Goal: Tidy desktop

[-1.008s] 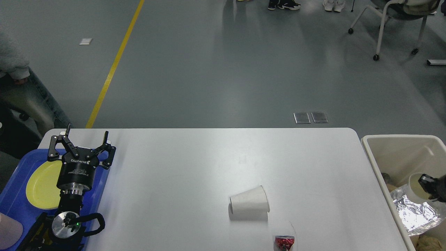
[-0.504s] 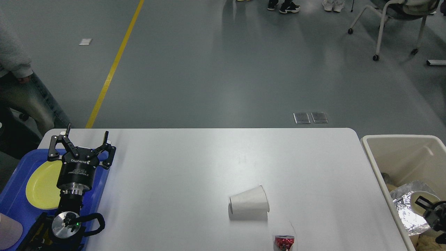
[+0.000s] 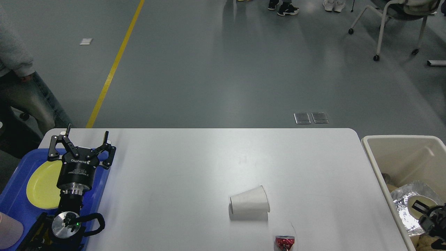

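The desktop (image 3: pixel 195 164) is a wide white tabletop. A white paper cup (image 3: pixel 249 208) lies on its side near the front middle. A small red foil wrapper (image 3: pixel 285 242) lies at the front edge just right of the cup. My left gripper (image 3: pixel 87 134) is open and empty, fingers pointing away, over the tray's right rim at the far left. My right gripper (image 3: pixel 427 216) shows only partly at the lower right edge, inside the beige bin (image 3: pixel 397 138), over crumpled foil (image 3: pixel 404 209). Its fingers are dark and cut off.
A blue tray (image 3: pixel 15 204) with a yellow plate (image 3: pixel 41 184) sits at the table's left end. The bin stands off the table's right end and holds trash and a pale round item (image 3: pixel 422 201). A person (image 3: pixel 21 87) stands at the far left; a wheeled chair (image 3: pixel 393 21) is far right.
My right gripper has moved down toward the near edge inside the bin, and the pale round item has shifted with it. The left arm, cup and wrapper have not moved.
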Tool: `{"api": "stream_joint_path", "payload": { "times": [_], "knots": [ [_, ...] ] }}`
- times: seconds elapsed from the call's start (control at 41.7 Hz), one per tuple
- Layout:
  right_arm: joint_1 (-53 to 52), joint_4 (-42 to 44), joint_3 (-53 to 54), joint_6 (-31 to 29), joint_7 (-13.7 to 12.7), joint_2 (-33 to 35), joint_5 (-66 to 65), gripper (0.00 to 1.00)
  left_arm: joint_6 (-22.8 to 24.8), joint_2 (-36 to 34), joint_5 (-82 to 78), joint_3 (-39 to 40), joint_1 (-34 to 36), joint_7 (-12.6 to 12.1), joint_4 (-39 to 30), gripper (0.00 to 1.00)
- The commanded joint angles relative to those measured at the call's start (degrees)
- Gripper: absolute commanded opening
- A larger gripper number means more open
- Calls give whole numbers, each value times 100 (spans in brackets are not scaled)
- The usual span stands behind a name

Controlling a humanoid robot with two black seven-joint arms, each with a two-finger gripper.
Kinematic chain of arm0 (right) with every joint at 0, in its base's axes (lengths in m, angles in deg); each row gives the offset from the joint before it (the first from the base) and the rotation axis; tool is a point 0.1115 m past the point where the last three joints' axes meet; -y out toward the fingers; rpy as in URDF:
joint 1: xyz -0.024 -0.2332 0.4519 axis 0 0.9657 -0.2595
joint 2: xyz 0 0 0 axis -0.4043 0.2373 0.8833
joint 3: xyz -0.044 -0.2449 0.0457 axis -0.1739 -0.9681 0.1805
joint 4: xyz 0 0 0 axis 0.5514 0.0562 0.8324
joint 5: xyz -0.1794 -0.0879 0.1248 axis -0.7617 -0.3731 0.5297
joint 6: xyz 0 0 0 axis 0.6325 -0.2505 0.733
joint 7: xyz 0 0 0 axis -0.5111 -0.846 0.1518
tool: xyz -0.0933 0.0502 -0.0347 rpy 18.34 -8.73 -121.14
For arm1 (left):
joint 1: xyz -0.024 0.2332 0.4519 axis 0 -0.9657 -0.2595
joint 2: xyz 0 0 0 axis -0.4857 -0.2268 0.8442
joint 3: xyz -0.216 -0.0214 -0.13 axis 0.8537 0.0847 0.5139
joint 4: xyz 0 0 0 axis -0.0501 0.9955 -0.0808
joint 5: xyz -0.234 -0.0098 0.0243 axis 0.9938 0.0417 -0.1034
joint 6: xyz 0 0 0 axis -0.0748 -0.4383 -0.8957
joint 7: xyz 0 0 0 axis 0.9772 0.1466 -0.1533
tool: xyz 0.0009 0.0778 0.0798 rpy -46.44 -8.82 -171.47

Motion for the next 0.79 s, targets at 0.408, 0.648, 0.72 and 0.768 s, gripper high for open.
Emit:
{"api": "stream_joint_path", "payload": {
  "times": [0.408, 0.648, 0.72, 0.768],
  "knots": [
    [27, -105, 38, 940, -2, -66, -9, 100, 0, 0, 0, 0, 0, -1, 0, 96],
    [-175, -298, 47, 817, -2, -14, -9, 100, 0, 0, 0, 0, 0, 7, 0, 96],
    [-430, -675, 21, 799, 7, 91, -18, 100, 0, 0, 0, 0, 0, -2, 0, 96],
    [-614, -1017, -14, 799, -2, 249, -26, 100, 0, 0, 0, 0, 0, -2, 0, 96]
  ]
}}
